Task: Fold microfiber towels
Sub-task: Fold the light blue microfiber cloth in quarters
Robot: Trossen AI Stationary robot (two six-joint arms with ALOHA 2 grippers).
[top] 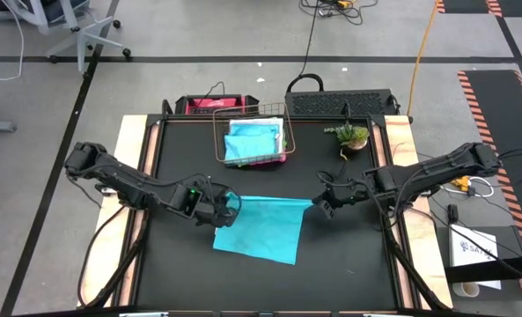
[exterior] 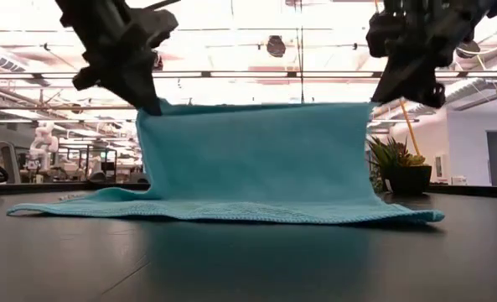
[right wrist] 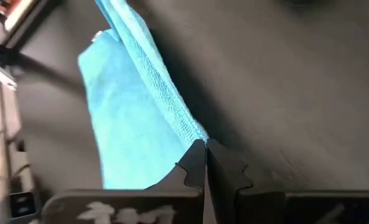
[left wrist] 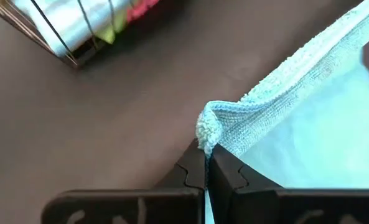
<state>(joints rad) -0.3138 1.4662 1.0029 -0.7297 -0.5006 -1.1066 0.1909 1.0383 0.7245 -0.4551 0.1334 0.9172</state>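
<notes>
Mid-fold: left gripper [top: 228, 204] & right gripper [top: 319, 205], both clamped on far corners of turquoise towel [top: 262, 227], lift that edge off table centre; near half lies flat. Other towels wait in wire basket [top: 252, 143].

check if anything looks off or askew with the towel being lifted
Nothing stands out. The left gripper and right gripper each pinch a corner of the turquoise towel, its top edge level in the low view, lower half on the table.
</notes>
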